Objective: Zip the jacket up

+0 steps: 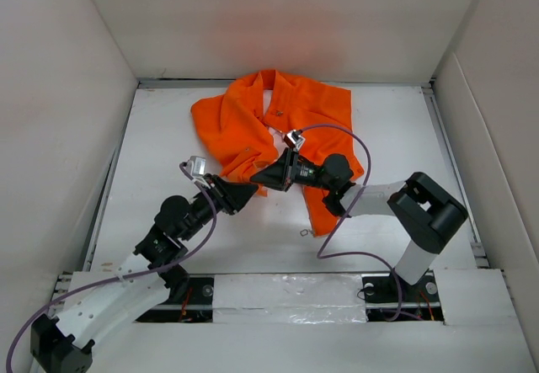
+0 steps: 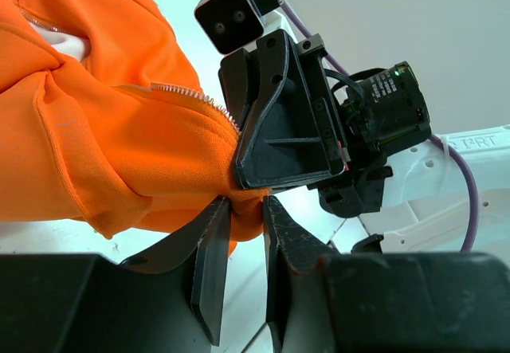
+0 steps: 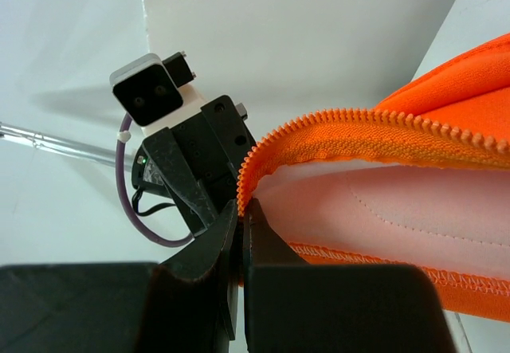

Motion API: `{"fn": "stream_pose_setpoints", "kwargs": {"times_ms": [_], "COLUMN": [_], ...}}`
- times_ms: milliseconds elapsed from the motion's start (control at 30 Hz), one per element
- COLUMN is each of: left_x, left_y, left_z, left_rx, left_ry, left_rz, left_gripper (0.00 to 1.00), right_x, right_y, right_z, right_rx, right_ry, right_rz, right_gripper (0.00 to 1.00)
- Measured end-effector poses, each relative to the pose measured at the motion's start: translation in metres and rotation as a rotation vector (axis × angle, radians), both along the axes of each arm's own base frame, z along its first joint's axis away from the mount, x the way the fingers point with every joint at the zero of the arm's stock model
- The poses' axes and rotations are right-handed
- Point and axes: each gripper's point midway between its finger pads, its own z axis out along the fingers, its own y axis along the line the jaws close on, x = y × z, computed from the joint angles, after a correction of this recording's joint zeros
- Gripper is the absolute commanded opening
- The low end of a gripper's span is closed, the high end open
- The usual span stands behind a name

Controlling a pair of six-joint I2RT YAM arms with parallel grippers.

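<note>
A: What is the left gripper [image 2: 247, 209] doing?
B: It's pinching the edge of the jacket [image 2: 119, 146] near the zipper between its fingers.
A: And the right gripper [image 3: 241, 213]?
B: It's squeezing the toothed zipper edge [image 3: 358, 118], right beside the left one. The jacket is lying rumpled toward the far side of the bench [image 1: 396, 137].

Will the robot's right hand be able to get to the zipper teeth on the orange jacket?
Probably yes. The right hand is pinching the edge of the jacket right where the zipper teeth start, and nothing sits between them.
</note>
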Motion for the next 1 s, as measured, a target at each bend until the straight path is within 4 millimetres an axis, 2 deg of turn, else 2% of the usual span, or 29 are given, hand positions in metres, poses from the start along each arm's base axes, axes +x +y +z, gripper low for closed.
{"fn": "stream_pose_setpoints", "kwargs": {"times_ms": [133, 167, 200, 367, 467, 500, 533, 567, 667, 833, 867, 900, 933, 967, 1000], "left_x": [0.002, 0.002, 0.002, 0.002, 0.002, 0.003, 0.003, 0.003, 0.005, 0.007, 0.008, 0.009, 0.01, 0.011, 0.011], "left_y": [0.0, 0.0, 0.0, 0.0, 0.002, 0.003, 0.004, 0.006, 0.009, 0.008, 0.008, 0.007, 0.007, 0.007, 0.007], "left_z": [-0.001, -0.001, 0.0, 0.0, 0.003, 0.003, 0.003, 0.003, 0.002, -0.001, 0.0, 0.001, 0.003, 0.005, 0.008], "left_rx": [0.003, 0.003, 0.002, -0.002, -0.019, -0.024, -0.029, -0.037, -0.058, -0.074, -0.072, -0.071, -0.072, -0.075, -0.078], "left_ry": [0.0, -0.001, -0.001, 0.0, 0.003, 0.01, 0.017, 0.026, 0.059, 0.128, 0.14, 0.15, 0.157, 0.161, 0.163], "left_rz": [0.007, 0.008, 0.007, 0.01, 0.019, 0.026, 0.036, 0.044, 0.067, 0.084, 0.087, 0.09, 0.094, 0.097, 0.098], "left_gripper": [0.12, 0.03, 0.0, 0.0, 0.0, 0.0, 0.0, 0.0, 0.0, 0.0, 0.0, 0.0, 0.0, 0.0, 0.0], "right_x": [0.002, 0.002, 0.003, 0.004, 0.004, 0.004, 0.004, 0.004, 0.006, 0.011, 0.011, 0.011, 0.01, 0.008, 0.006], "right_y": [0.001, 0.001, 0.001, 0.001, 0.001, 0.001, 0.001, 0.0, -0.006, -0.034, -0.04, -0.047, -0.053, -0.059, -0.064], "right_z": [0.0, 0.0, 0.0, 0.0, -0.001, 0.0, 0.001, 0.001, -0.008, -0.035, -0.038, -0.043, -0.048, -0.051, -0.055], "right_rx": [0.003, 0.005, 0.006, 0.008, 0.009, 0.011, 0.015, 0.017, 0.0, -0.065, -0.075, -0.094, -0.118, -0.141, -0.174], "right_ry": [0.003, 0.002, 0.001, 0.002, 0.002, -0.002, -0.004, -0.016, -0.031, -0.063, -0.077, -0.102, -0.126, -0.145, -0.172], "right_rz": [-0.002, -0.002, -0.003, -0.007, -0.011, -0.012, -0.014, -0.017, -0.034, -0.11, -0.126, -0.151, -0.17, -0.187, -0.206], "right_gripper": [0.0, 0.0, 0.0, 0.0, 0.31, 0.6, 0.69, 0.85, 0.91, 0.91, 0.85, 0.57, 0.39, 0.17, 0.0]}}
